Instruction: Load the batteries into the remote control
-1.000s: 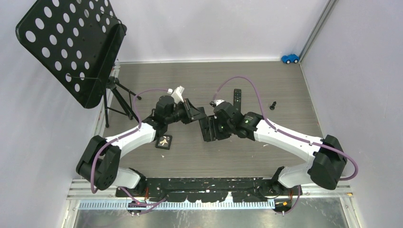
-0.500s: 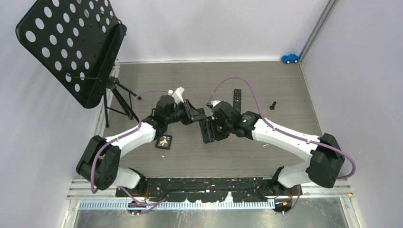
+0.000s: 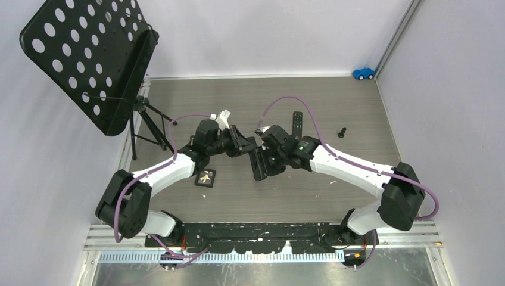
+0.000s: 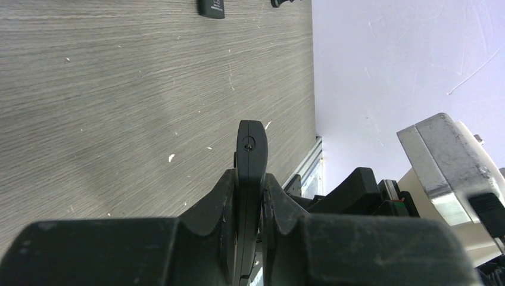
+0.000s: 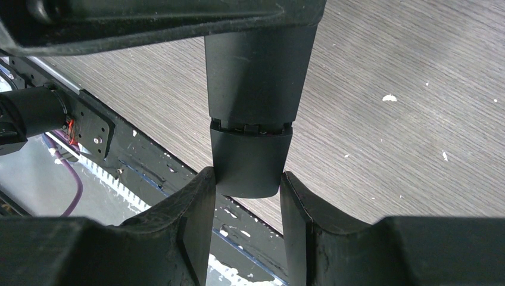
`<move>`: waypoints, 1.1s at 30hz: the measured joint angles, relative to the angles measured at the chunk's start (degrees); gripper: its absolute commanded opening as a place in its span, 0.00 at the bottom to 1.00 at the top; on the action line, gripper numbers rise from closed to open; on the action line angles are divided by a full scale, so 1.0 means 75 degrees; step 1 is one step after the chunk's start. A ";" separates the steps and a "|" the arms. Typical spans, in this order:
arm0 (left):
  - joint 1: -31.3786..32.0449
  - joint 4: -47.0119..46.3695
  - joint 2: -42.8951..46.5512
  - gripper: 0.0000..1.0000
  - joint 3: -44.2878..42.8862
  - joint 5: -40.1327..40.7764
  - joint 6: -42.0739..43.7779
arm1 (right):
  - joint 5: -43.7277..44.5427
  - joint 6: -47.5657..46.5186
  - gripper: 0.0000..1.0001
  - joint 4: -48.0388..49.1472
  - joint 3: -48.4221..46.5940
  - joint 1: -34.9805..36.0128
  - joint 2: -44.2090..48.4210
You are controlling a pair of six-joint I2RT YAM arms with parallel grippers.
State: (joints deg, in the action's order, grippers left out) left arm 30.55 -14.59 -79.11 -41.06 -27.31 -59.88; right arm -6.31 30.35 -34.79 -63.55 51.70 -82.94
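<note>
Grey wood-grain tabletop (image 4: 119, 89), matt and flecked with white; remote control (image 5: 255, 77) in smooth matt-black plastic; perforated black stand (image 3: 116, 116) over the far-left corner, possibly painted metal.

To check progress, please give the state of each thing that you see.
left gripper: shut on remote.
remote: held between both grippers.
right gripper: shut on end cover.
end cover: seam showing against remote body.
second remote: flat on table.
small black square: flat on table.
</note>
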 measured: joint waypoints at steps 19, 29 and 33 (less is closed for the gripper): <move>-0.0140 -0.0146 0.0522 0.00 0.0446 -0.0140 -0.0256 | -0.0181 -0.0079 0.45 -0.1037 -0.1166 0.0050 -0.0799; -0.0149 -0.0385 0.0522 0.00 0.0653 -0.0143 -0.0618 | -0.0230 -0.0154 0.48 -0.1139 -0.1209 0.0052 -0.0845; -0.0149 -0.0434 0.0522 0.00 0.0676 -0.0143 -0.0764 | -0.0219 -0.0181 0.51 -0.1128 -0.1209 0.0050 -0.0842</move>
State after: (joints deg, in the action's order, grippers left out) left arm 29.43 -17.85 -75.20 -35.99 -28.38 -65.60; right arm -7.94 28.99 -43.24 -72.62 52.07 -89.25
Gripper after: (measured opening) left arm 0.165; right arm 0.493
